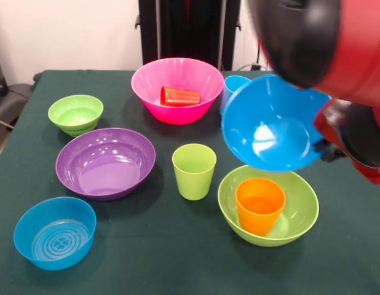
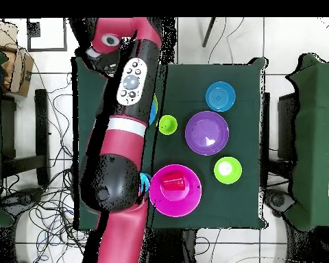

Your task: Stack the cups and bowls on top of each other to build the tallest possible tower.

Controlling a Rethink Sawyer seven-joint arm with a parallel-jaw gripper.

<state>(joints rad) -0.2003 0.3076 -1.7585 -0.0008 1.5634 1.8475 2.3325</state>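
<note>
My gripper is shut on the right rim of the large blue bowl. It holds the bowl tilted in the air, just above and behind the large lime green bowl, which has the orange cup upright inside. The lime green cup stands left of that bowl. The red cup lies on its side in the large pink bowl. The light blue cup stands partly hidden behind the held bowl. In the overhead view the arm hides the gripper and the held bowl.
The large purple bowl, the small lime green bowl and the small blue bowl with a ringed base stand on the left half of the dark green table. The black pedestal stands behind the pink bowl.
</note>
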